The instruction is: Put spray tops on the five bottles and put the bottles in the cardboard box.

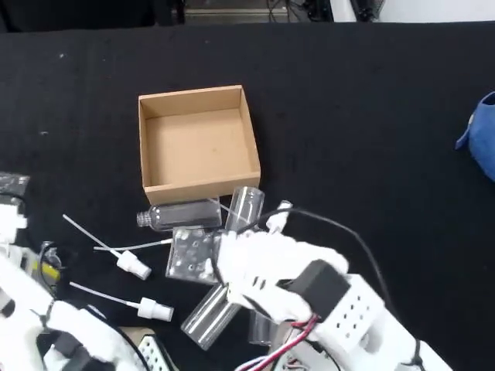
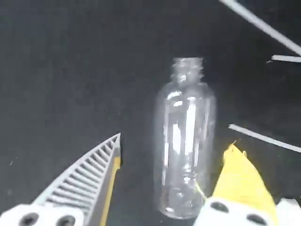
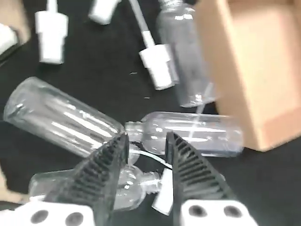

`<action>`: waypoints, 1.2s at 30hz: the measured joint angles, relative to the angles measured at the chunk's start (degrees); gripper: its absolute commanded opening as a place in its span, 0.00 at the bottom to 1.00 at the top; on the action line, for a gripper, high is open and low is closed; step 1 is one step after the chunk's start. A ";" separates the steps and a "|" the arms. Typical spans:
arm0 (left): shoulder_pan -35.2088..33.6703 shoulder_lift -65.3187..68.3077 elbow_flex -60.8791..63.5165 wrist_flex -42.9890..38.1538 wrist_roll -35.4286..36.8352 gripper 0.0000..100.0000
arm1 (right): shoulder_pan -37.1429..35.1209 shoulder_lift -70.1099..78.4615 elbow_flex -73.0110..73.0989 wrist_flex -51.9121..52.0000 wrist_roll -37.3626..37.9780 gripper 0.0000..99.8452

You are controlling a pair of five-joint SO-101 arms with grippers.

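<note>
cardboard box (image 1: 199, 188), open-topped; clear bottles (image 1: 178, 216) and spray tops (image 1: 133, 265) lie loose on black cloth (image 1: 371, 116) just before it.
bottles: light, slick, round, likely to roll; grip mid-body. one bottle (image 2: 184, 155) lies between left gripper's (image 2: 174, 141) spread fingers; right gripper (image 3: 146, 136), narrowly parted, over the heaped ones. tops: small, thin bendy tubes, tangled among bottles.

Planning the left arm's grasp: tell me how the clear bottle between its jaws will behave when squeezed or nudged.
The bottle lies on its side and is round, so a nudge would probably roll it. It looks empty and thin-walled, so likely light. Its glossy surface may slip or flex under a hard squeeze.
</note>
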 measured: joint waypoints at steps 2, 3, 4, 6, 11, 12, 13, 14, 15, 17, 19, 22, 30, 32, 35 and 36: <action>1.67 3.43 -0.70 -0.53 0.00 0.21 | -0.97 0.00 1.93 -0.88 -1.14 0.12; 2.20 5.80 -1.32 -1.41 0.00 0.21 | -1.14 0.00 2.73 -1.58 -1.49 0.12; 2.37 8.44 -2.02 -2.20 0.18 0.21 | -1.32 0.00 3.60 -2.29 -1.67 0.12; 2.20 14.42 -4.40 -3.52 0.79 0.21 | -1.41 0.00 5.10 -3.60 -1.76 0.12; 2.29 27.87 -12.04 -3.78 1.14 0.21 | -1.49 0.00 5.98 -5.27 -1.76 0.12; 2.29 29.71 -13.27 -3.16 1.14 0.21 | -1.49 0.00 5.98 -5.27 -1.76 0.12; 2.29 31.47 -14.42 -2.73 1.05 0.21 | -1.58 0.00 5.98 -5.27 -1.76 0.12; 2.29 32.88 -15.21 -1.93 0.70 0.21 | -1.58 0.00 5.98 -5.36 -1.76 0.12; 2.29 34.02 -15.56 -1.14 0.00 0.21 | -1.58 0.00 5.98 -5.36 -1.76 0.12; 2.29 35.16 -15.74 -0.53 -1.49 0.21 | -1.58 0.00 5.98 -5.45 -1.76 0.12; 2.29 35.78 -16.00 -0.35 -2.29 0.19 | -1.58 0.00 5.98 -5.63 -1.76 0.12; 2.29 36.13 -16.00 -0.18 -2.55 0.03 | -1.58 0.00 5.98 -5.63 -1.76 0.12; -0.62 36.13 -16.79 0.35 -2.55 0.03 | -1.58 0.00 8.79 -10.37 -2.99 0.13; -3.43 36.13 -18.20 -1.49 -2.55 0.03 | -1.58 0.00 9.41 -12.48 -5.19 0.13; -7.65 36.13 -19.25 -4.57 -2.64 0.03 | -2.90 0.00 9.41 -14.33 -7.38 0.13; -8.88 36.13 -19.25 -5.01 -2.64 0.03 | -3.96 0.26 9.41 -14.59 -7.91 0.13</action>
